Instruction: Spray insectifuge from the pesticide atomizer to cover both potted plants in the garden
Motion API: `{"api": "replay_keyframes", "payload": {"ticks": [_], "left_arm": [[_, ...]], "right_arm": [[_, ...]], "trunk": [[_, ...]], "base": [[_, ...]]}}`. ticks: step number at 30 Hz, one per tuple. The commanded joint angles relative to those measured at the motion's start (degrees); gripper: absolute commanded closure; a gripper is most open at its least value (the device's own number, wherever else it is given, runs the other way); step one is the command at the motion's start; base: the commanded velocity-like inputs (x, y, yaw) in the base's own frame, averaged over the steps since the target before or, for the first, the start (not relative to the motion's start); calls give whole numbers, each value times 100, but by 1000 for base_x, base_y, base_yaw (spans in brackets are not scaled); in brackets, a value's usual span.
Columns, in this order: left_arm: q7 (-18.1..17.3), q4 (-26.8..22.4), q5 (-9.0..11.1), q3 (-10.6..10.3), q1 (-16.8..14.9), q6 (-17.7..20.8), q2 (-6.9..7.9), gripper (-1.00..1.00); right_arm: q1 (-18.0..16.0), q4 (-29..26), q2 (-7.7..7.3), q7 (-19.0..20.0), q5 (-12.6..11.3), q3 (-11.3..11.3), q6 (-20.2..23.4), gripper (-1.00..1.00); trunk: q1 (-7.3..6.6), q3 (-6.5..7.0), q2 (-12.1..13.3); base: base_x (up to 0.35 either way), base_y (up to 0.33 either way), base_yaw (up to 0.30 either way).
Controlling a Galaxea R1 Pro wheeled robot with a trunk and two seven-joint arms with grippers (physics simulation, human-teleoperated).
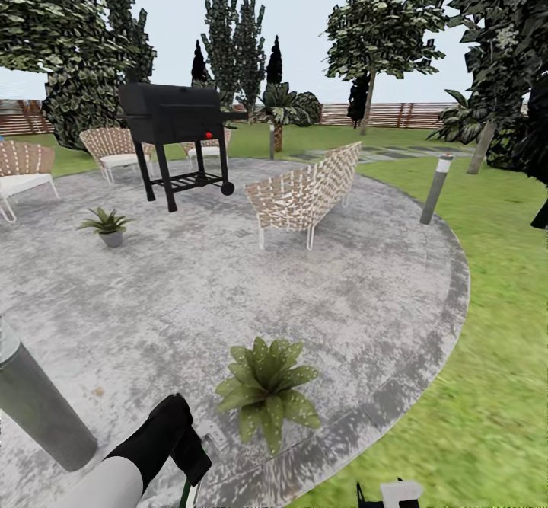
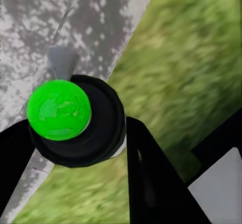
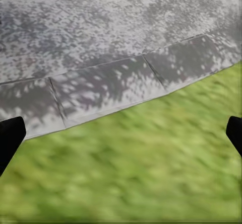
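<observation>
In the left wrist view my left gripper (image 2: 75, 133) is shut on the pesticide atomizer (image 2: 59, 109), seen end-on as a dark round body with a bright green top and a pale nozzle, over the patio edge and grass. In the head view the left gripper (image 1: 192, 466) is low at the bottom, just left of the nearer potted plant (image 1: 266, 390) by the patio rim. The other potted plant (image 1: 108, 226) stands farther off at the left, in a grey pot. My right gripper (image 3: 121, 136) is open above the border of stone and lawn, with nothing between its fingers.
On the round stone patio (image 1: 190, 302) stand a black grill (image 1: 179, 123), a wicker sofa (image 1: 304, 192) and wicker chairs (image 1: 114, 150). A grey post (image 1: 38, 405) rises close at my left. A bollard lamp (image 1: 435, 188) stands on the lawn (image 1: 502, 302), with a fence (image 1: 380, 114) behind.
</observation>
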Motion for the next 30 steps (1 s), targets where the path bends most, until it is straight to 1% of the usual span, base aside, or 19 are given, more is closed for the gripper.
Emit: {"api": "replay_keyframes", "payload": {"ticks": [1, 7, 9, 12, 16, 19, 21, 22, 23, 24, 25, 26, 28, 29, 30], "left_arm": [[-43, -9, -38, -4, -1, 29, 0, 100], [-43, -9, -54, -15, -1, 33, 0, 100], [-45, -9, -33, -3, -6, 23, 10, 100], [-60, -16, -36, -26, -56, 11, 2, 100], [-85, -29, -63, -52, -114, 17, 13, 100], [-123, -100, -64, -60, -274, 23, 25, 100], [-182, -111, -80, -60, -418, 26, 70, 100], [-365, -113, -87, -60, -550, 25, 142, 100], [-774, -115, -192, -65, -750, 24, 254, 100], [-1052, -115, -477, -66, -851, 24, 296, 100], [-1181, -115, -675, -66, -872, 24, 306, 100], [-1274, -115, -874, -66, -871, 20, 307, 100], [-1345, -115, -1104, -68, -861, 12, 299, 100], [-1373, -115, -1190, -70, -861, 14, 287, 100], [-1384, -110, -1215, -71, -872, 15, 271, 100]], "right_arm": [[-4, 5, 1, -54, 61, -5, -6, -100], [-4, 5, 1, -55, 61, -4, -6, -100], [-4, 5, 1, -56, 61, -11, -6, -100], [-4, 5, 1, -55, 61, -13, -6, -100], [-4, 5, 1, -54, 61, -13, -6, -100], [-4, -5, 3, -55, 60, -17, -6, -100], [-4, -4, 3, -54, 61, -14, -6, -100], [-4, 2, 2, -52, 61, -13, -6, -100], [-4, 4, 1, -47, 61, -13, -3, -100], [-4, 4, 1, -46, 61, -13, 1, -100], [-4, 2, -4, -50, 61, -13, 1, -100], [-4, 1, -21, -52, 61, -13, 2, -100], [-4, -1, -47, -53, 61, -13, 2, -100], [-4, -2, -54, -54, 59, -13, 2, -100], [-4, -3, -58, -54, 57, -13, 2, -100]], "trunk": [[-2, -5, -2], [-2, -5, -2], [-2, -5, -2], [-2, -5, -2], [-2, 5, -2], [-2, 7, -2], [-2, 7, -2], [-2, 7, -2], [-2, 7, -2], [-2, 7, -2], [-2, 7, -2], [-2, 7, -2], [-2, 7, -2], [-2, 7, -2], [-2, 7, -2]], "base": [[-74, 249, -14], [-146, 275, -2], [-219, 224, 0], [-90, 89, -11], [-11, 11, -138], [-1, 1, -28], [0, 0, -4], [0, 0, -1], [0, 0, 0], [0, 0, 0], [0, 0, 0], [0, 0, 0], [0, 0, 0], [71, 59, 0], [195, 134, 0]]}}
